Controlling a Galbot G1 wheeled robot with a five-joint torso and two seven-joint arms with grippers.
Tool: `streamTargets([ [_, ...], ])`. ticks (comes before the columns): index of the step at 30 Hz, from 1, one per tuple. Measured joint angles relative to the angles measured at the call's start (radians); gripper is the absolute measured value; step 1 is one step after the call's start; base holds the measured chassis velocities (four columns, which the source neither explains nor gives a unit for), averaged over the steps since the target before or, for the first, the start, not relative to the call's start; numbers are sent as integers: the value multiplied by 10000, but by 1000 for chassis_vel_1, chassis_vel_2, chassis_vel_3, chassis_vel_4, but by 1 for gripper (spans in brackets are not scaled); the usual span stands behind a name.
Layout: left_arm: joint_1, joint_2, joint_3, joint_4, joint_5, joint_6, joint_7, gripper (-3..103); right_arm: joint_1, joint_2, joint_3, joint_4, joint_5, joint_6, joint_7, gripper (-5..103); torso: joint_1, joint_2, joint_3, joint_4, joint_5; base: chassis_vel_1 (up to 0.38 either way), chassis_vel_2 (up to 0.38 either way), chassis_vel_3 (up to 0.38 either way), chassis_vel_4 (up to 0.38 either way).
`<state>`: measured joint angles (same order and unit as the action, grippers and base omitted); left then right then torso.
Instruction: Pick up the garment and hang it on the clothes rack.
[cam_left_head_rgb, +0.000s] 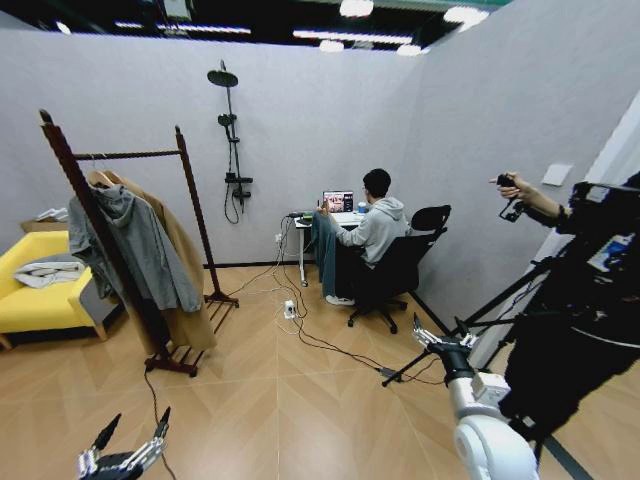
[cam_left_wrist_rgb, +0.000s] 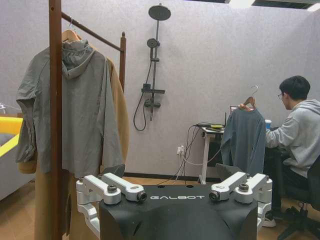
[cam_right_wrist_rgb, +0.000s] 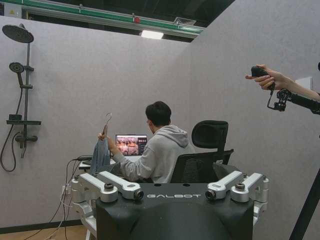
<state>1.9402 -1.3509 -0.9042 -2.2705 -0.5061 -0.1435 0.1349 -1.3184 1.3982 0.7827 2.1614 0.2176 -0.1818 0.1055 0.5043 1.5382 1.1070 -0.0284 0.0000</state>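
Black housings on both wrists carry the word GALBOT in pale capitals. In the head view the left hand (cam_left_head_rgb: 133, 432) hangs low at about 7 o'clock over the wood-plank floor (cam_left_head_rgb: 270, 400), fingers spread wide and holding nothing. At 10 o'clock stands the clothes rack (cam_left_head_rgb: 125, 155), dark reddish wood, with a grey hooded jacket (cam_left_head_rgb: 135, 245) and a tan coat (cam_left_head_rgb: 185, 260) on its bar. A black shower stand (cam_left_head_rgb: 232, 140) is mounted on the grey wall near 12 o'clock. Right of it, a seated person's hand (cam_left_wrist_rgb: 244, 106) holds the garment (cam_left_wrist_rgb: 244, 140) up by its hanger beside the counter (cam_left_head_rgb: 335, 218). The right hand (cam_left_head_rgb: 432, 335) reaches out at 4 o'clock, fingers parted, empty.
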Motion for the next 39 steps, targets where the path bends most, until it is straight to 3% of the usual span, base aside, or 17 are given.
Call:
streamTargets([
  [13,0,0,0,0,0,0,0,100,-72,17,-45,-7,-43,204,-18,100,-3,4,-1,0,0,-22,21,17,-14],
  [25,-1,0,0,0,0,0,-1,100,-311,-223,-110,54,64,228,-35,100,4,-2,2,-1,-2,-183,180,188,-179],
  [34,0,1,-1,0,0,0,-1,100,-612,-276,-810,241,104,103,-29,100,-1,1,-1,1,0,-179,197,178,-193],
  [39,0,1,-1,0,0,0,1,100,-602,-478,-1295,273,766,-288,-64,100,-2,2,-1,1,0,-218,217,219,-209],
])
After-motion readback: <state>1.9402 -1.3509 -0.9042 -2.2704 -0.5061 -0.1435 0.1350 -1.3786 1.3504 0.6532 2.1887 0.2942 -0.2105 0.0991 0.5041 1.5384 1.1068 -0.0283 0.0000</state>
